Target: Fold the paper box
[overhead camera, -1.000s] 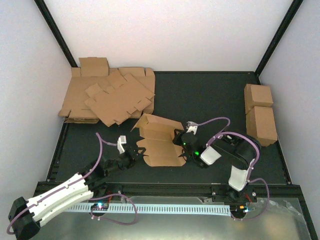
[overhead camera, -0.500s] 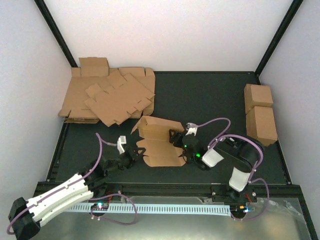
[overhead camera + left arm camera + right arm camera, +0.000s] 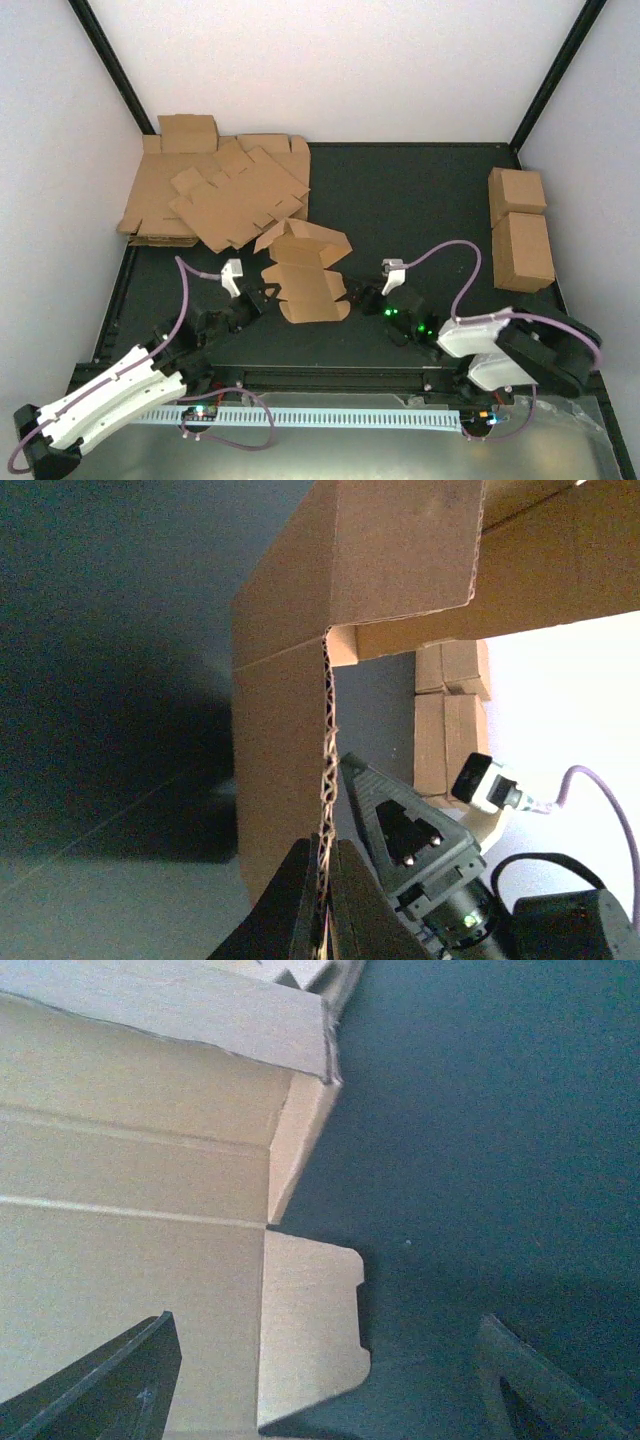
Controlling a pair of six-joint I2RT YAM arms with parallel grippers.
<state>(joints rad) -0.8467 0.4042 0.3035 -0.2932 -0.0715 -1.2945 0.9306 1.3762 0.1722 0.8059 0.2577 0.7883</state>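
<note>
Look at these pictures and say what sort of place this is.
Probably a robotics lab cell for box folding: white walls around a black table, a left arm and right arm at its near edge with a part-folded paper box between them, and a heap of flat cardboard sheets behind.

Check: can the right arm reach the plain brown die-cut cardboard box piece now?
Probably yes. The right gripper is open right beside the brown cardboard box piece, one rounded tab lying between its fingers, nothing in between. The left gripper is shut on the opposite edge.
</note>
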